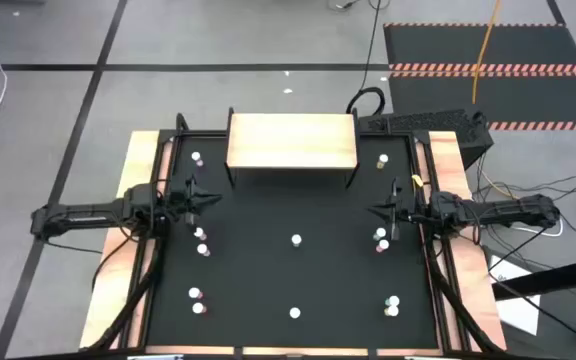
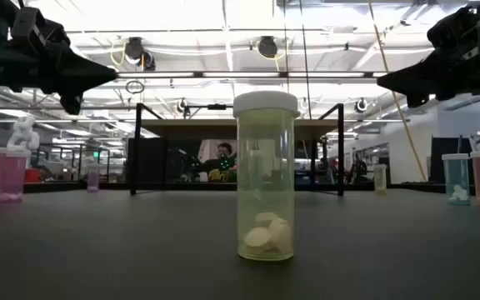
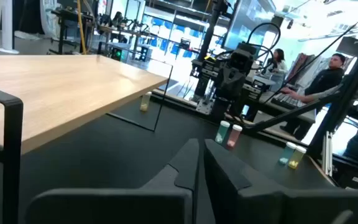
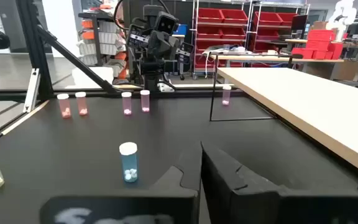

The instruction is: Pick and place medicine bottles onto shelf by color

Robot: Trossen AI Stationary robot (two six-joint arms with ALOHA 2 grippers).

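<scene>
Right now, both arms are held up above the black table [image 1: 298, 275], one at each side. The left gripper [image 1: 211, 197] is seen near the left edge, and its jaws are pressed together with nothing in them. The right gripper [image 1: 373, 210] is seen near the right edge, pointing toward the middle, and its jaws are pressed together too, with nothing between them.

The shelf [image 1: 291, 141] is placed at the far end of the table, and its wooden top is bare. The little bottles are spread out on the table. A pair of bottles [image 1: 201, 241] is found just in front of the left gripper, and another pair [image 1: 381, 239] just in front of the right gripper. One bottle [image 1: 296, 239] is set alone in the middle. A yellowish bottle [image 2: 265, 175] with white pills inside is seen standing upright, close to the low camera. More bottles are dotted near the corners.
</scene>
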